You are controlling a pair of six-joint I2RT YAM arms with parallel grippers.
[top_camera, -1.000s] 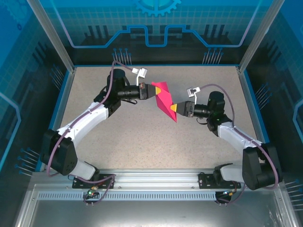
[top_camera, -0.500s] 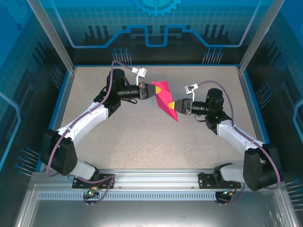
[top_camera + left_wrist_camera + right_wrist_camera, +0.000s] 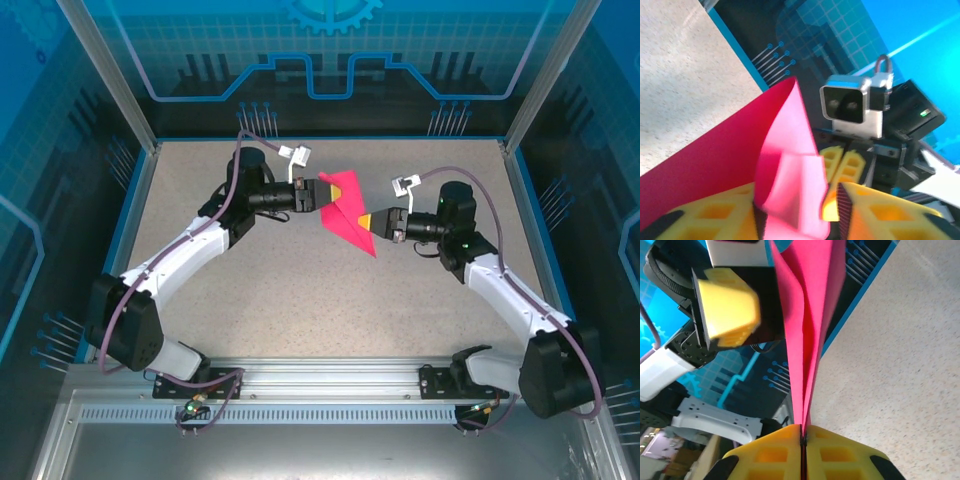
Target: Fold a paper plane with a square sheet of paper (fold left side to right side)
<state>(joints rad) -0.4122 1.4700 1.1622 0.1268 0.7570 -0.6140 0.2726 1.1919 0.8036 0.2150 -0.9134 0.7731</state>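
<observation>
Speckled table lies open toward the bases; above its middle the pink paper plane hangs clear of the surface; right gripper pinches its nearer end, fingers pressed together; left gripper stands spread around the farther end; blue rim beyond.

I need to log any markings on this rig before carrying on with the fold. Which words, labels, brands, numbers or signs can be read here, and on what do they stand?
None can be read.
The magenta-pink folded paper is blank on every face that shows.
The blue panel wall carries only a gear outline and circuit-line graphics, no letters or digits.
The white camera housing shows no legible marking.
</observation>
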